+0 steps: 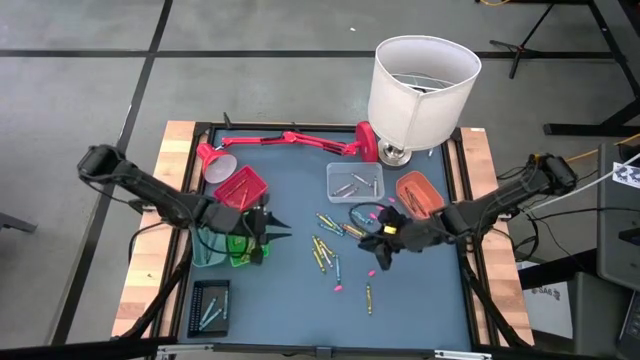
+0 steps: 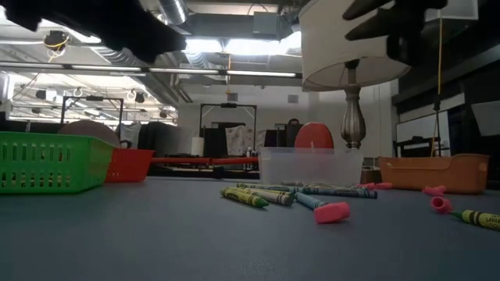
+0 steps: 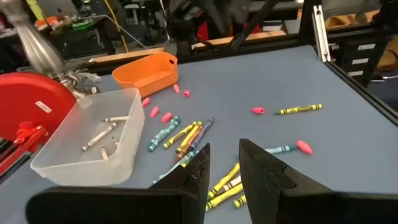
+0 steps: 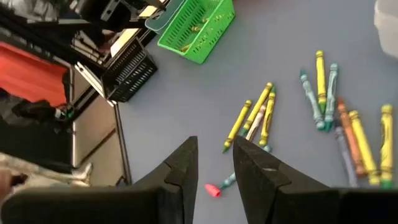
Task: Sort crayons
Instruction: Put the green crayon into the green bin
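While both arms are held above the blue table (image 1: 300, 310), the crayons (image 1: 322, 250) are seen scattered at its middle, between the two grippers — a few lie in the clear tray (image 1: 355, 182). The left gripper (image 1: 278, 226) is poised beside the green basket (image 1: 242, 250), its fingers slightly spread and nothing pinched — the right gripper (image 1: 378, 250) likewise, over a pink bit (image 1: 371, 271)

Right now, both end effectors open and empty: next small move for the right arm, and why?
Probably lower the right end effector onto the nearest yellow crayon: it hovers open and empty well above the table, off to the crayon's side. The left end effector waits open by the green tray.
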`<action>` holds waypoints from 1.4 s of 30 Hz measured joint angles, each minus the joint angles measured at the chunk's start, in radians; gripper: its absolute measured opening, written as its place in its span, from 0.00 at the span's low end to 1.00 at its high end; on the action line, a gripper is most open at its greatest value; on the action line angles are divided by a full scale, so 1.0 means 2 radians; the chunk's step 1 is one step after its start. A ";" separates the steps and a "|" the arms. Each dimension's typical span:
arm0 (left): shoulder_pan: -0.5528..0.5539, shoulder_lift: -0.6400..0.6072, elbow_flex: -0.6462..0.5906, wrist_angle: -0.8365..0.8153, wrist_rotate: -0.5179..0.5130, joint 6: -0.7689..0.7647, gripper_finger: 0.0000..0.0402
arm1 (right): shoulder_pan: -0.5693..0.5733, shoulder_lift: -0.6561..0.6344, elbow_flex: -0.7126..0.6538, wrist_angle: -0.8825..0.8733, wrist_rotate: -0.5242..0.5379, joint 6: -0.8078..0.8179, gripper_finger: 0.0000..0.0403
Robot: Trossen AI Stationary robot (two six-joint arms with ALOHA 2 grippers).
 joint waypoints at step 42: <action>-0.021 0.000 -0.001 -0.015 0.043 -0.005 0.17 | 0.098 0.323 0.237 -0.273 -0.140 0.361 0.25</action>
